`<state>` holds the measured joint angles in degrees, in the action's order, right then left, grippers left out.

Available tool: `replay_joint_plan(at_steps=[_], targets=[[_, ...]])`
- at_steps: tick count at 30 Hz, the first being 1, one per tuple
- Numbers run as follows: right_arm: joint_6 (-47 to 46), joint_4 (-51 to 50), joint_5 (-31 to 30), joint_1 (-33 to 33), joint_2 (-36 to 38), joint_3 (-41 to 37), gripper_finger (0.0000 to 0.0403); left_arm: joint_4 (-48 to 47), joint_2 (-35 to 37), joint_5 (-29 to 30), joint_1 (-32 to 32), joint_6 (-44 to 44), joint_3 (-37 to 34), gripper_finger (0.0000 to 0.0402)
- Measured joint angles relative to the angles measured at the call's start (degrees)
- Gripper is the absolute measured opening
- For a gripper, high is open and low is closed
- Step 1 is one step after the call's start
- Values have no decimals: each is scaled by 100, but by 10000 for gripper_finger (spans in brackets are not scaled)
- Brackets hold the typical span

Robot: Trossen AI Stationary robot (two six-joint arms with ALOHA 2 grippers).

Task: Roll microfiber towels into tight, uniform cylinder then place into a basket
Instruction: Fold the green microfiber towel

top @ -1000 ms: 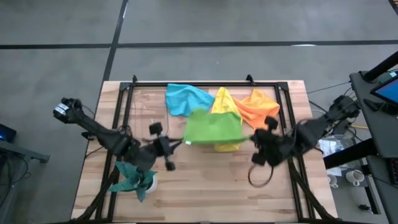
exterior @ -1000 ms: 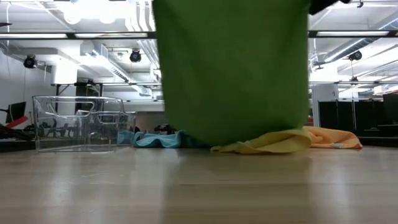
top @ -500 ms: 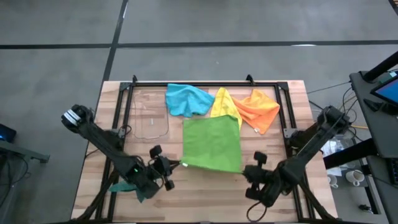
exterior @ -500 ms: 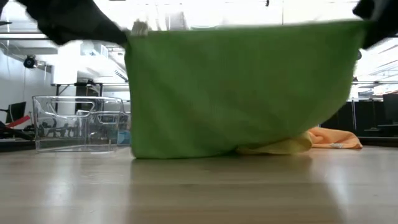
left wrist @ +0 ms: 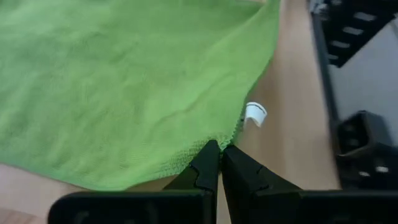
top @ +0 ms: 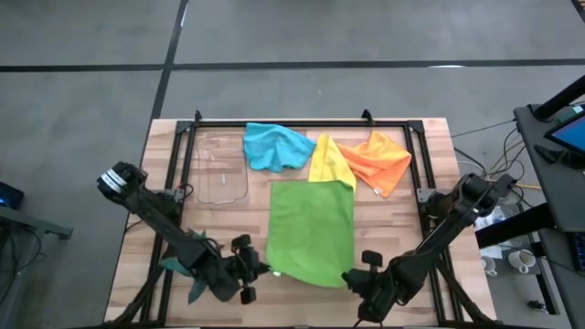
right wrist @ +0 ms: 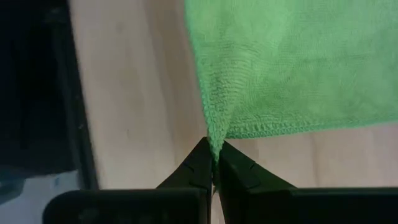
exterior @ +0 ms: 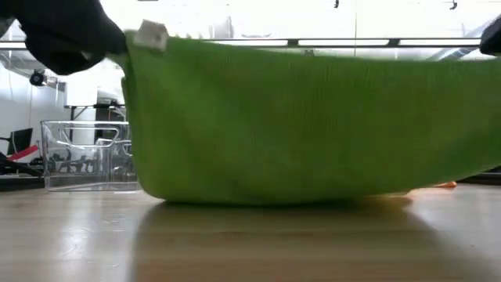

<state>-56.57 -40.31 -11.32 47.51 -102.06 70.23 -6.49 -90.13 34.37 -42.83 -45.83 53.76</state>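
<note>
Looking down from the high view, the green towel lies spread on the table, its long axis running from the near edge toward the blue towel, yellow towel and orange towel; the basket sits left of them. The left gripper and right gripper pinch its near corners. In the low view the towel hangs lifted between them. In the left wrist view, closed fingers clamp a corner beside a small white tag, its writing unreadable. In the right wrist view, closed fingers clamp the other corner.

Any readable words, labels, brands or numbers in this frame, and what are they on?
None can be read.
White tag at the corner of the green towel: looks blank from here, no print made out.
Clear basket: dark marks show through its wall, too blurred to read.
Screen beside the table: too small to read.
</note>
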Motion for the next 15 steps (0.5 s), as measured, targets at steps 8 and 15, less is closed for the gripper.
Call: replay_joint_plan(at_steps=[8,15], targets=[[-9,32,444,50,37,79,8,5,27,-789,-17,-325,-7,0],[302,-192,263,3,276,69,8,-145,27,-273,60,-321,-28,0]])
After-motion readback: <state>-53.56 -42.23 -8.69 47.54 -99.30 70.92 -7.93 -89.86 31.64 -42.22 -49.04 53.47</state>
